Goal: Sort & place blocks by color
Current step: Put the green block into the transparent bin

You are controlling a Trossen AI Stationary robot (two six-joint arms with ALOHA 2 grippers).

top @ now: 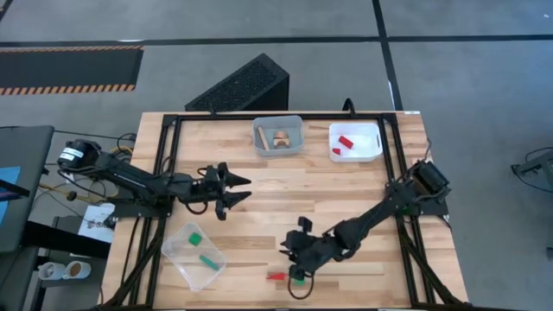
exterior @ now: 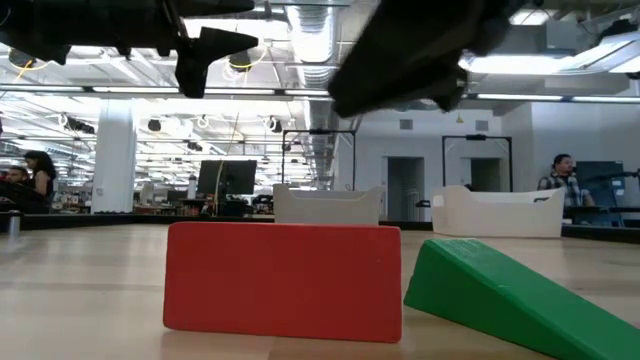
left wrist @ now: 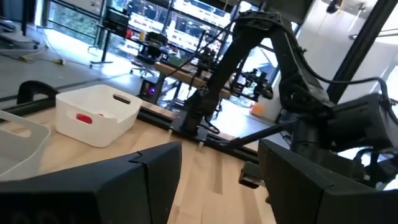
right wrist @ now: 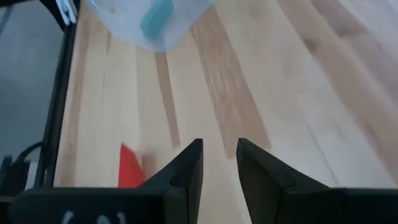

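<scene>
Right pincer point(top: 298, 269) hovers at about six o'clock on the bench point(top: 285, 181), its fingers a narrow gap apart and gripping nothing, just above the last loose pieces, a red block point(top: 276, 277) and a green block point(top: 297, 280) lying side by side. Left pincer point(top: 232, 190) waits near nine o'clock, fingers spread and empty. Sorting looks mostly done: two green blocks point(top: 201, 248) sit in the clear bin point(top: 176, 259) at seven o'clock, wooden blocks point(top: 276, 138) in the twelve o'clock bin point(top: 295, 122), red blocks point(top: 345, 143) in the one o'clock bin point(top: 371, 130), so two remain.
</scene>
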